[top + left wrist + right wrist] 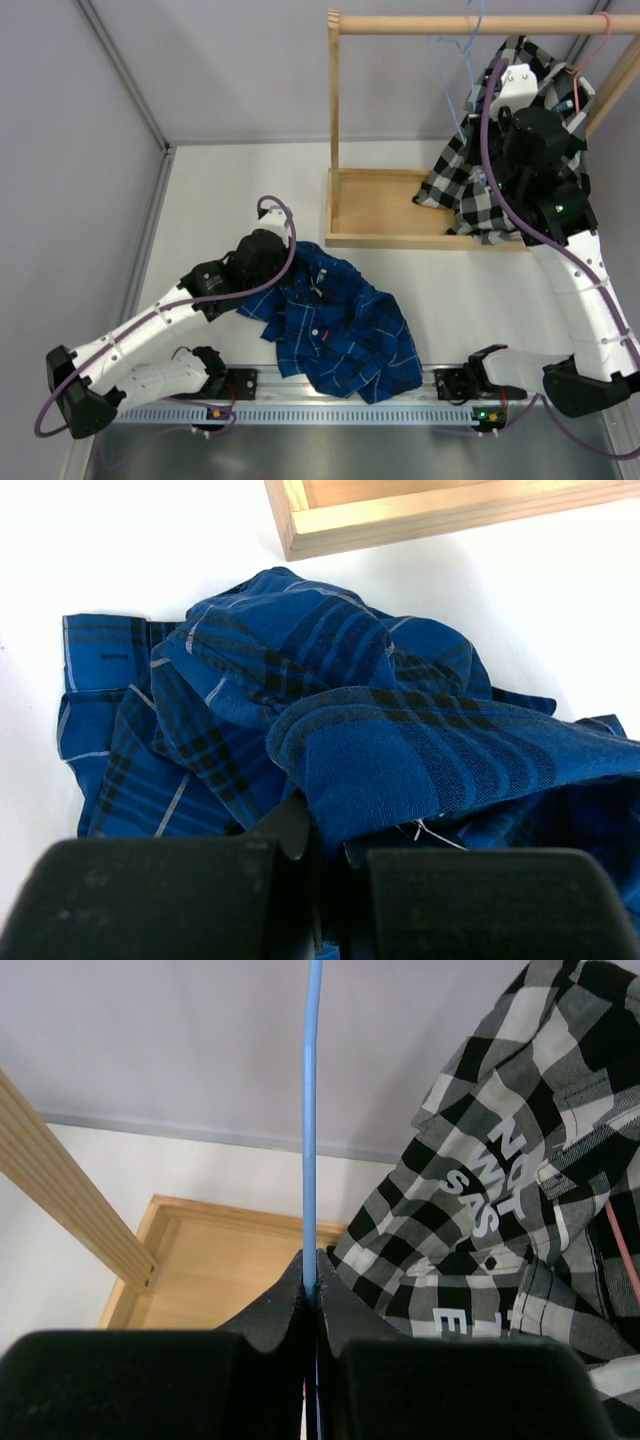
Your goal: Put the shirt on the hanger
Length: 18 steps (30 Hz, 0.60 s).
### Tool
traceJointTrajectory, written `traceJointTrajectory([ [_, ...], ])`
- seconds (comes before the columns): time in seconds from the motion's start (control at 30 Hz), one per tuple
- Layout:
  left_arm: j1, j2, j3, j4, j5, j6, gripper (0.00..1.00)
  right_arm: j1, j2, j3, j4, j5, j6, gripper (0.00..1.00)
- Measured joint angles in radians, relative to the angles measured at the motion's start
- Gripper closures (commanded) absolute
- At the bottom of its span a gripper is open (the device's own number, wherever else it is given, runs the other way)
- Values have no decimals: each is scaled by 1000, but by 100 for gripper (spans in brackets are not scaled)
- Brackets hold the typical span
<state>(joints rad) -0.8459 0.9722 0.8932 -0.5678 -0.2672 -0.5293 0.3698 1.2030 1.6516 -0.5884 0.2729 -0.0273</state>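
The royal-blue checked shirt [340,330] lies crumpled on the white table, in front of the wooden rack. My left gripper [262,262] sits at the shirt's left edge, shut on a fold of the blue fabric [370,770]. The light-blue hanger [455,55] hangs from the rack's top rail. My right gripper [515,100] is up by the rail, shut on a thin bar of the hanger [312,1110], which runs straight up between the fingers. The hanger's hook is not visible in the wrist view.
A wooden rack with a tray base [375,210] and a top rail [470,22] stands at the back. A black-and-white checked shirt with lettering [500,1200] hangs on a pink hanger [590,50] beside my right gripper. The table's left wall edge [150,220] is close by.
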Motion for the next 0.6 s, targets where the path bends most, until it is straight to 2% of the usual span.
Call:
traceJointTrajectory([
  [0.33,0,7,0,21,-14,-39,100,0,-86,-13,44,-77,-14,100],
  [0.6,25,120,51,30,-61,-103,100,-1,-287,-197,7,-196,33,100],
])
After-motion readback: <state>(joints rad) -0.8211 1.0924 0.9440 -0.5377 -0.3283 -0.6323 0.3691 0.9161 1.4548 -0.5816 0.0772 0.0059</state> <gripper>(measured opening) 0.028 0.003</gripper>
